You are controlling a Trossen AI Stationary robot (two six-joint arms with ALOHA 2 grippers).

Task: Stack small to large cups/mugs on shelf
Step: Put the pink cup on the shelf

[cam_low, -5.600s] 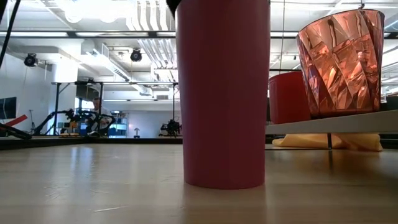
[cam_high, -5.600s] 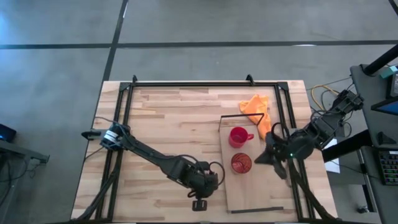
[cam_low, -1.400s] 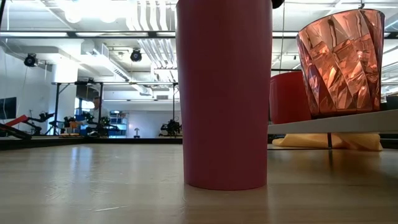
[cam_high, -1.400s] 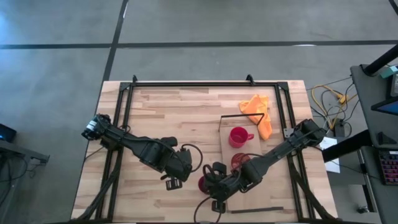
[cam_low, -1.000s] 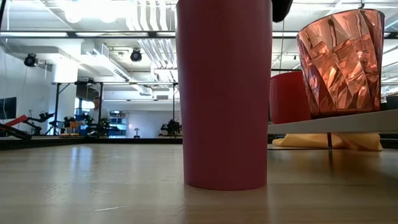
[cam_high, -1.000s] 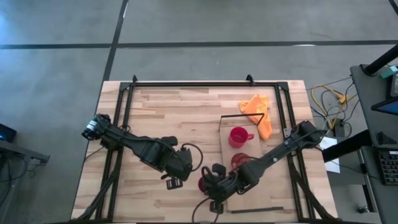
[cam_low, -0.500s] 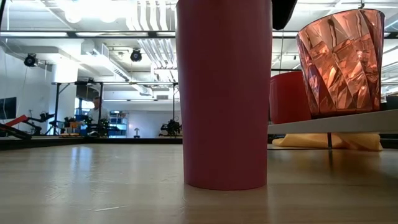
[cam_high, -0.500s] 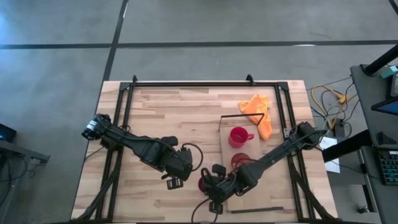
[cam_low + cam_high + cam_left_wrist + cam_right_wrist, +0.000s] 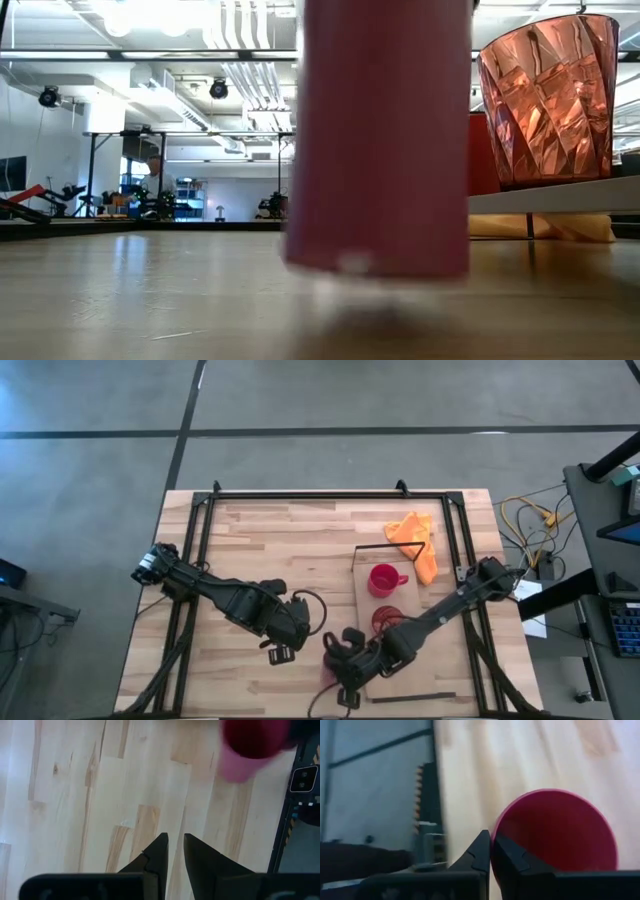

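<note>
Magenta cup (image 9: pixel 329 665) sits near the table's front edge in the high view, mostly covered by the right gripper (image 9: pixel 335 660), which grips its rim. At three o'clock from it lies the shelf (image 9: pixel 420 675), a pale board carrying the red mug (image 9: pixel 383 580) at its far end and the faceted orange-red cup (image 9: pixel 385 622) nearer the middle. An orange cloth (image 9: pixel 415 535) lies at twelve o'clock from the mug, on the butcher-block tabletop (image 9: pixel 280 550). The left gripper (image 9: pixel 278 652) hangs over bare wood at nine o'clock from the magenta cup, apart from it.

From the low view, the magenta cup (image 9: pixel 385 140) fills the centre, tilted, with its base clear of the tabletop (image 9: pixel 150 300) and a shadow beneath. At three o'clock, the orange-red cup (image 9: pixel 547 95) stands upright on the shelf (image 9: pixel 560 195), with the red mug (image 9: pixel 483 150) behind it.

Through the left wrist view, the left gripper (image 9: pixel 175 851) has its fingers nearly together, pinching nothing, over the tabletop (image 9: pixel 75 795); the magenta cup (image 9: pixel 250 745) shows beyond them.

Through the right wrist view, the right gripper (image 9: pixel 491 851) is clenched on the near rim of the magenta cup (image 9: pixel 555 832), one finger inside the wall and one outside.
</note>
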